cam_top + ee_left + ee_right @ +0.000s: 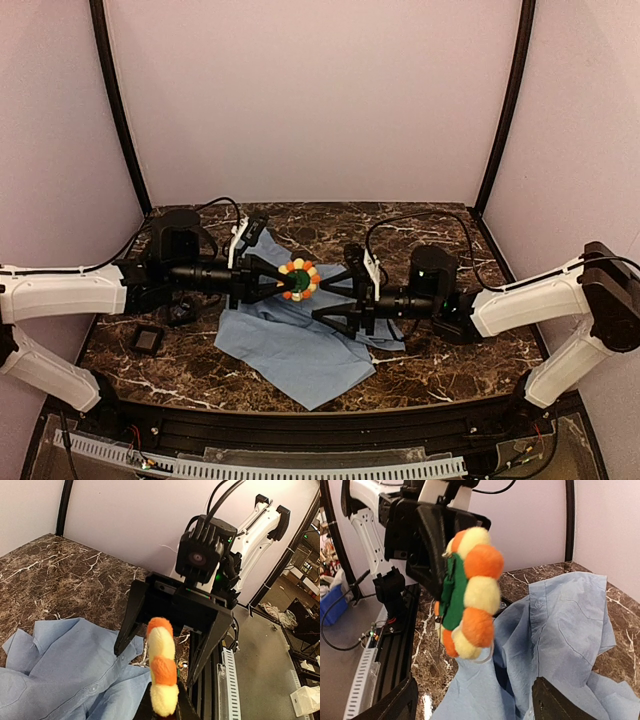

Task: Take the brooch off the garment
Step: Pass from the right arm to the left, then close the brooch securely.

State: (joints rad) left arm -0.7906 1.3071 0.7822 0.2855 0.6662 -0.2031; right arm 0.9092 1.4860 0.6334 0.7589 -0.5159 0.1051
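The brooch (299, 280), orange and yellow petals round a green centre, is held above the table. My left gripper (285, 280) is shut on it; in the left wrist view the brooch (162, 672) stands edge-on between the fingers. The light blue garment (300, 345) lies crumpled under both grippers. In the right wrist view the brooch (467, 595) hangs in front of the camera, and the garment (560, 630) lies on the table behind and below it. My right gripper (335, 290) is open and empty, its jaws wide on either side of the brooch, not touching it.
A small black square pad (148, 340) lies on the marble table (450, 370) at the front left, another dark piece (181, 311) beside it. Pink walls and black frame posts (118, 100) enclose the back. A cable rail (300, 465) runs along the front edge.
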